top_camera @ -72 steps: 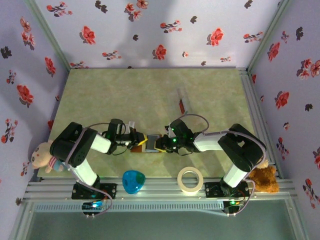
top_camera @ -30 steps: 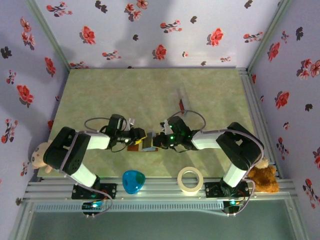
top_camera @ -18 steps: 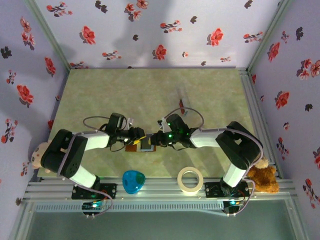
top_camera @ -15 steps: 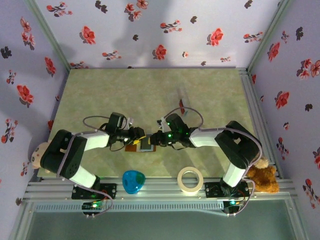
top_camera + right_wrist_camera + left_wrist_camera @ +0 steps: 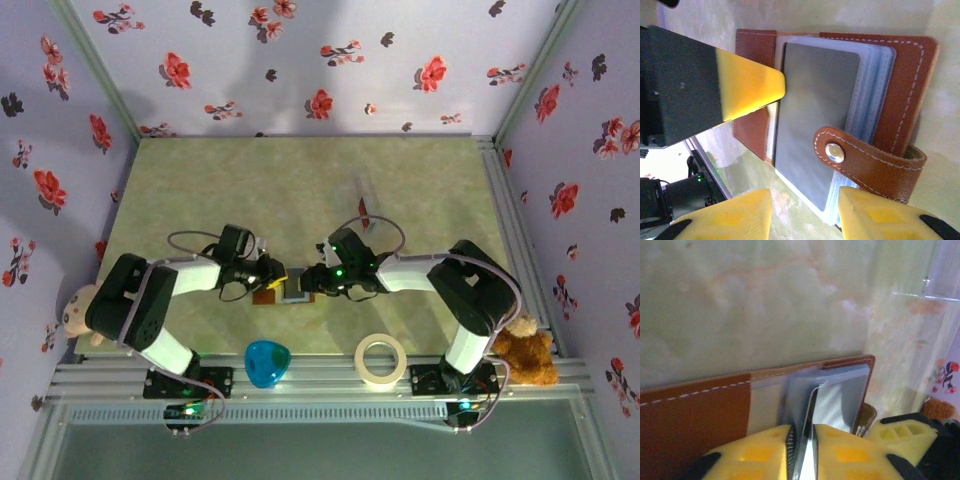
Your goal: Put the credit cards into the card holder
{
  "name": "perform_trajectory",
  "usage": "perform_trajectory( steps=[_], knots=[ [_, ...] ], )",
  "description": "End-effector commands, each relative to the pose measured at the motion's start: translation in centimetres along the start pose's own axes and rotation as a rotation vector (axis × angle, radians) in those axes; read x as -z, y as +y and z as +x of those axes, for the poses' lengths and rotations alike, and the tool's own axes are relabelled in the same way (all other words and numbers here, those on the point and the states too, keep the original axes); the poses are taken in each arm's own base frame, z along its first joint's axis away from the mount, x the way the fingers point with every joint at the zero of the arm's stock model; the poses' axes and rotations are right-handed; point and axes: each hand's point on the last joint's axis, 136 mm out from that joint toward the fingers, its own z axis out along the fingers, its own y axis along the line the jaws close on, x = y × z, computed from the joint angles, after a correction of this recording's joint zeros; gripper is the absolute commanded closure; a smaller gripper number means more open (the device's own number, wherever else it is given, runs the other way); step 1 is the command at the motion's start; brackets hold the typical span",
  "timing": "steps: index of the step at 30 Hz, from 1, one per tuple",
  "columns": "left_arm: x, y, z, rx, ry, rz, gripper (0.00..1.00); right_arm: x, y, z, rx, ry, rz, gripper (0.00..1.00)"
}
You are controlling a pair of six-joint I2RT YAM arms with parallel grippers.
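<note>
The brown card holder lies open on the green table between my two grippers; its clear sleeves and snap strap show in the right wrist view. A dark grey credit card lies flat on top of the sleeves. My left gripper is closing on the thin grey sheet's edge, and one of its yellow fingers rests at the card's left edge. My right gripper stands open just before the strap, touching nothing. A red credit card stands in a clear stand further back.
A clear plastic stand stands behind the card holder. A blue heart-shaped object and a tape roll sit at the near edge. Plush toys flank the arm bases. Floral walls enclose the table.
The right gripper's jaws have opened and come off the card holder. The left gripper's jaws are slightly wider at the grey card's edge. Both arms have shifted slightly.
</note>
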Motion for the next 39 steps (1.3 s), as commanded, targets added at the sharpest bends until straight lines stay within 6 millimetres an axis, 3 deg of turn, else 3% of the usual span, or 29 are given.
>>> perform_trajectory(
  steps=[1,6,27,33,39],
  knots=[
    [-0.4,1.3,0.1,0.011,0.017,-0.041,0.90,-0.7,-0.3,-0.1,-0.008,0.002,0.022,0.61],
    [-0.6,2.0,0.4,0.008,0.022,-0.056,1.00,-0.7,-0.5,-0.1,-0.012,0.003,0.034,0.64],
    [-0.7,3.4,0.6,0.029,0.013,-0.057,1.00,-0.4,-1.7,0.5,-0.045,0.005,0.083,0.58],
    [-1.1,3.9,0.6,0.035,0.014,-0.059,1.00,-0.3,-2.5,0.7,-0.054,0.003,0.129,0.53],
    [-1.3,4.1,0.6,0.044,0.014,-0.052,1.00,-0.6,-1.6,0.5,-0.051,0.003,0.082,0.61]
  ],
)
